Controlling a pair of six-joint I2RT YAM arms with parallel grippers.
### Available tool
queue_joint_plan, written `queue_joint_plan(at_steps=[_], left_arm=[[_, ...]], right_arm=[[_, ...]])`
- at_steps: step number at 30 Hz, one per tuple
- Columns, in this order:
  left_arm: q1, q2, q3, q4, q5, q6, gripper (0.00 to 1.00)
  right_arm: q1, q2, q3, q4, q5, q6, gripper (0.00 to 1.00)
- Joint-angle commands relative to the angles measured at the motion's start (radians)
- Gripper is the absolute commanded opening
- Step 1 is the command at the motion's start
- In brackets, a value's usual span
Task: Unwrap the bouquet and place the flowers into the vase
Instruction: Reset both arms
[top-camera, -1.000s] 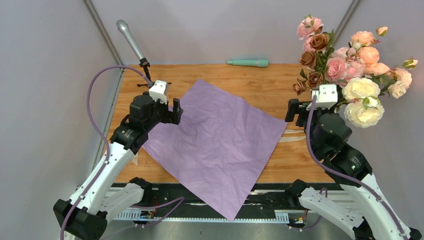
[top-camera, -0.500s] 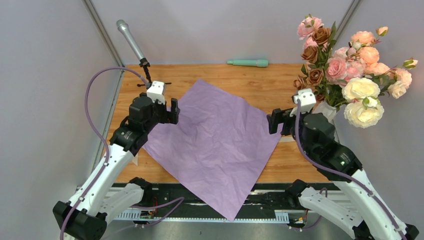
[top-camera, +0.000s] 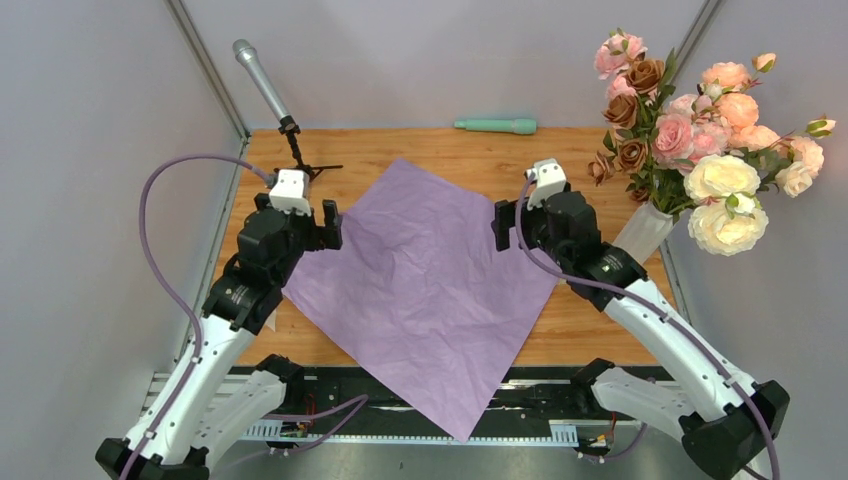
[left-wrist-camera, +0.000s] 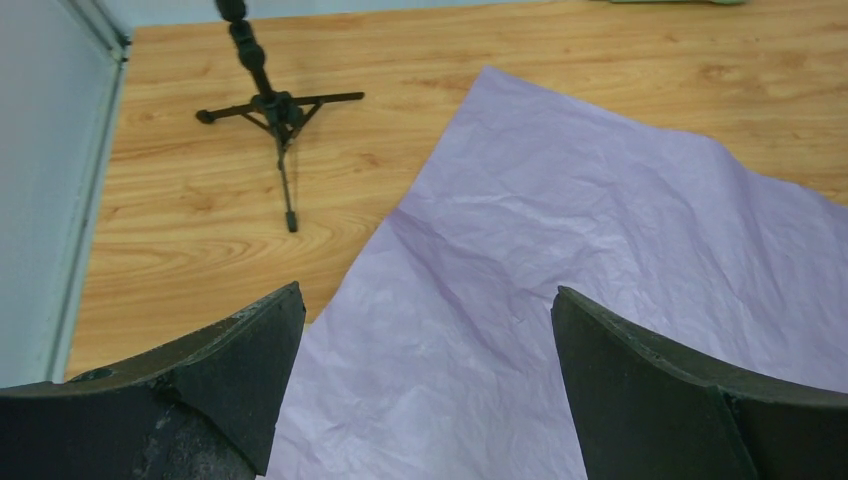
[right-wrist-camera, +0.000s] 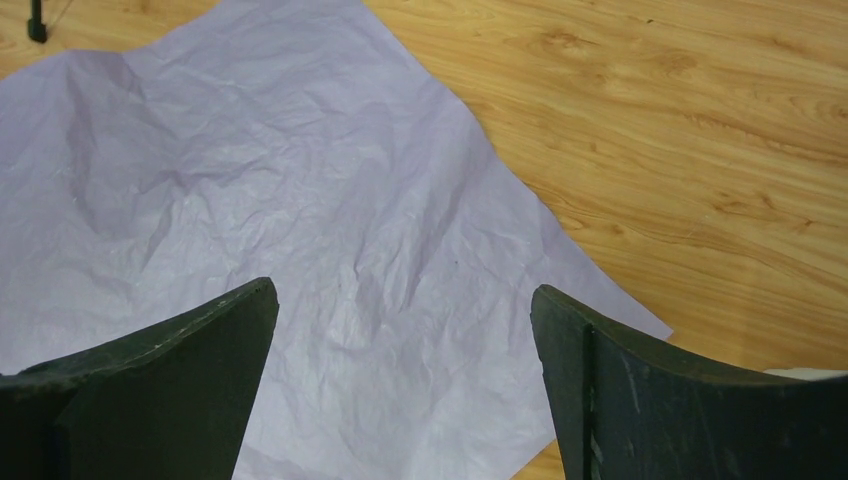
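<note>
The bouquet's lilac crinkled paper (top-camera: 430, 290) lies spread flat on the wooden table, with no flowers on it. The flowers (top-camera: 640, 105), small pink and brown roses, stand in the white ribbed vase (top-camera: 640, 232) at the right edge, among larger peach roses. My left gripper (top-camera: 322, 222) hovers open over the paper's left edge (left-wrist-camera: 428, 300), nothing between its fingers. My right gripper (top-camera: 505, 222) hangs open over the paper's right corner (right-wrist-camera: 402, 295), also empty and well left of the vase.
Large peach and cream roses (top-camera: 735, 180) spread right of the vase. A mint-green cylinder (top-camera: 495, 126) lies at the table's back edge. A microphone (top-camera: 262, 82) on a small black tripod (left-wrist-camera: 275, 108) stands at the back left. The paper's near corner overhangs the front edge.
My right arm has swung left from beside the vase to above the paper's right corner, jaws widening. My left gripper has drifted slightly left and up.
</note>
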Motion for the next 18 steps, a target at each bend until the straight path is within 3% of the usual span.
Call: queue_joint_plan(at_steps=[1, 9, 18], left_arm=[[0.005, -0.060, -0.018, -0.049, -0.121, 0.004, 1.00], [0.005, -0.178, -0.074, -0.058, -0.161, 0.006, 1.00], [0.005, -0.170, -0.065, -0.064, -0.166, 0.020, 1.00]], right_arm=[[-0.128, 0.009, -0.022, 0.143, -0.146, 0.006, 1.00], [-0.264, -0.015, -0.068, 0.159, -0.226, -0.019, 1.00], [-0.289, -0.037, -0.087, 0.159, -0.245, -0.028, 1.00]])
